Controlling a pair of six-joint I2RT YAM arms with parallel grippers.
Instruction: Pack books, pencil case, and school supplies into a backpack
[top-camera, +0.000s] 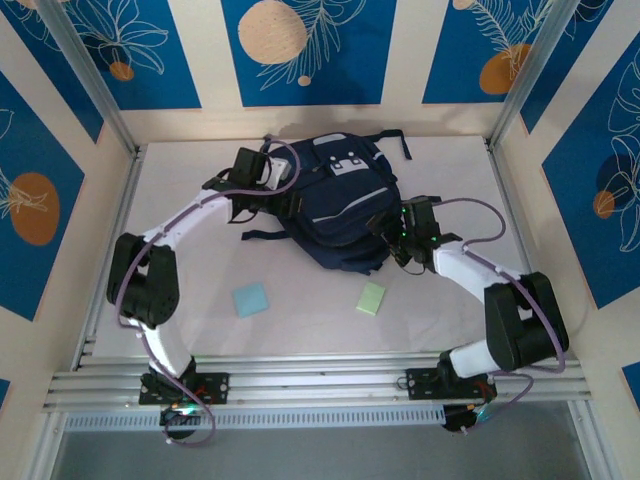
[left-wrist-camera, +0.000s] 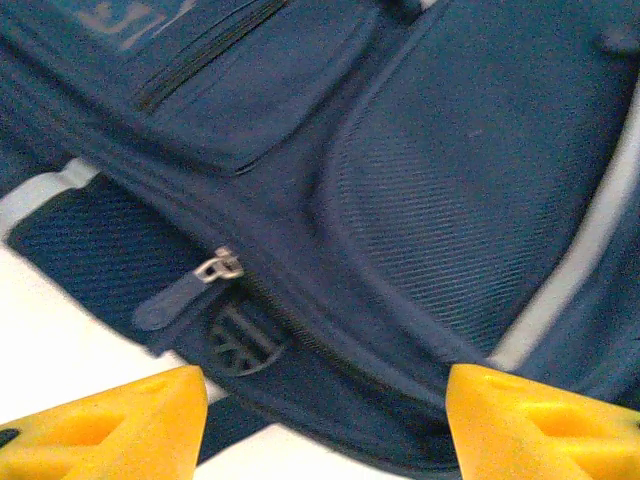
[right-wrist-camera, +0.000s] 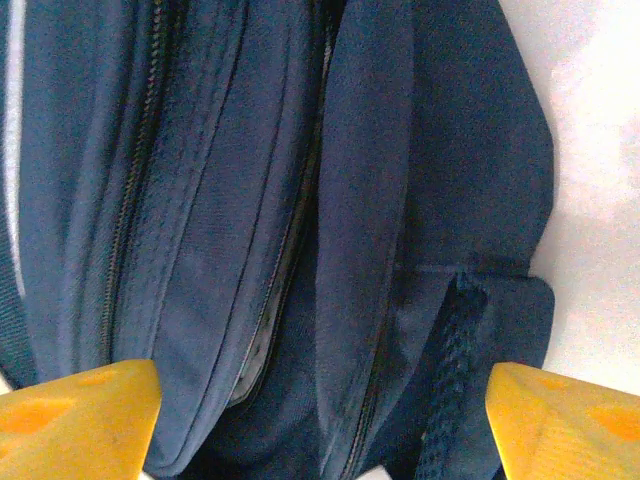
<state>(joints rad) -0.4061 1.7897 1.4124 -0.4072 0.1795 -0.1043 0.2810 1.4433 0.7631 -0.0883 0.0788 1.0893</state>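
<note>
White counter (top-camera: 300, 335), blue-patterned walls. The backpack (top-camera: 340, 210) lies at centre, with the blue pad (top-camera: 250, 298) and green pad (top-camera: 371, 297) in front of it, unpacked. Your left end effector (left-wrist-camera: 320, 425) and right end effector (right-wrist-camera: 320, 420) stand wide open close to its fabric, holding nothing. The step in hand is probably opening the bag. Next you must grip the zipper pull (left-wrist-camera: 215, 270) squarely.

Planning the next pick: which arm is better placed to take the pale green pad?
Right. The right claw, open, is at the backpack's near right corner, close to the pale green pad. The left claw is at the backpack's far left side, farther away.
</note>
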